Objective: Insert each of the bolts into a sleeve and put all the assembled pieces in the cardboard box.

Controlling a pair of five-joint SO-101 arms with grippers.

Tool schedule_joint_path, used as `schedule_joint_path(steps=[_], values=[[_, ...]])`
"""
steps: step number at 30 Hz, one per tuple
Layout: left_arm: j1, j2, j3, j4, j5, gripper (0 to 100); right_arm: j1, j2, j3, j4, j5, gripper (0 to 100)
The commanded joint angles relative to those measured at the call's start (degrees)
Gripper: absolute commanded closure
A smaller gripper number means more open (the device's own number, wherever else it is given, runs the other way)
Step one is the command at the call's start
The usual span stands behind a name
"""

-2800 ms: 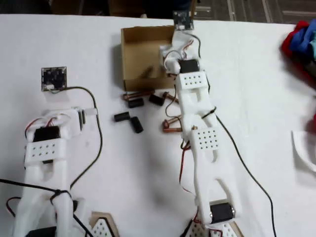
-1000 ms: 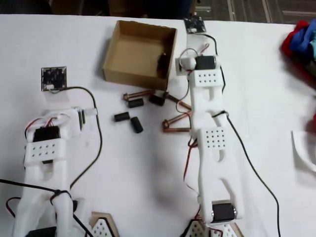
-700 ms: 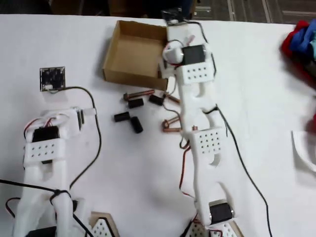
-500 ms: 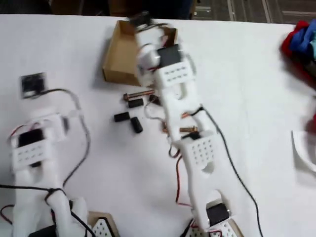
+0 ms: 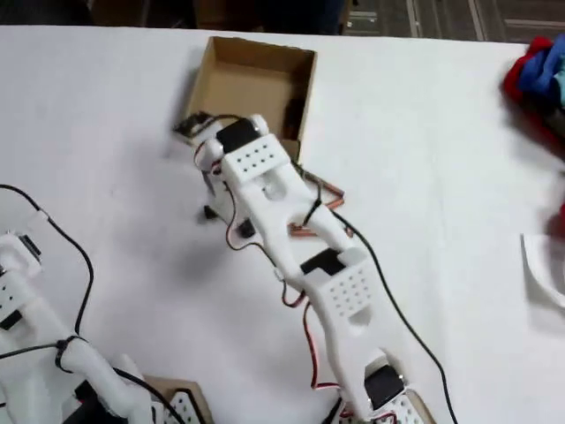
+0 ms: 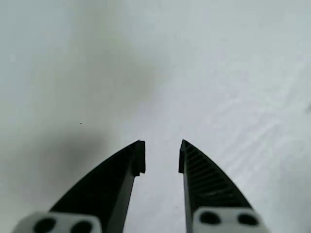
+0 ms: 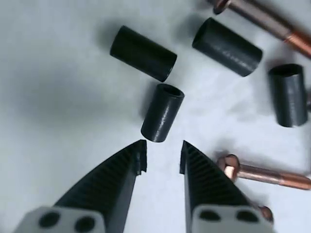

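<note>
**Now that the right arm has left the box, its gripper stands over the loose sleeves**

Whereas the right arm (image 5: pixel 265 177) reached over the cardboard box (image 5: pixel 199 84) a few seconds ago, you now see it swung back across the desk (image 5: pixel 441 132). The right gripper (image 7: pixel 162 155) hangs empty, jaws a little apart, with its tips just short of the nearest sleeve (image 7: pixel 163 112). Other sleeves (image 7: pixel 227 40) lie beyond it, and copper bolts (image 7: pixel 265 174) lie beside them, none yet joined. The box has shifted and turned slightly since then. A dark piece (image 5: pixel 291 110) rests against its inner wall, but you cannot tell whether it is an assembled pair. The left arm (image 5: pixel 26 309) has drawn back to the desk's near edge, and the left gripper (image 6: pixel 160 158), likewise slightly spread, holds nothing. Read this as a fresh cycle beginning, with most of the task ahead.
</note>
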Motion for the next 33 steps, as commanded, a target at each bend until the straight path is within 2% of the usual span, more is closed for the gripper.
schedule_joint_path(steps=[1, 8, 14, 18, 24, 29, 33], values=[[-0.5, -0.4, -2.3, 0.3, -0.5, 86, -0.6, 2.2, -0.6, -2.9, 0.2, 88.7], [-0.6, -0.4, -2.3, 0.3, -0.5, 86, -0.7, 8.0, -0.6, -10.6, 0.1, 88.7], [-0.4, -0.4, -2.3, 0.4, -0.5, 86, -0.6, 9.6, -0.6, -10.8, 0.2, 89.2], [2.2, -0.1, -2.1, 0.4, -0.5, 86, 0.8, 9.2, -0.6, -10.3, 0.2, 98.7], [13.0, 0.0, 1.4, 0.4, -0.6, 86, 6.9, -0.3, -5.3, -3.4, 0.2, 97.5], [27.3, 0.1, 3.6, 3.3, -3.4, 86, 14.6, -16.8, -5.5, 2.4, 0.6, 97.5], [38.4, 0.2, 1.8, 4.0, -3.3, 86, 23.5, -30.7, 2.1, 2.6, 0.6, 97.5]])
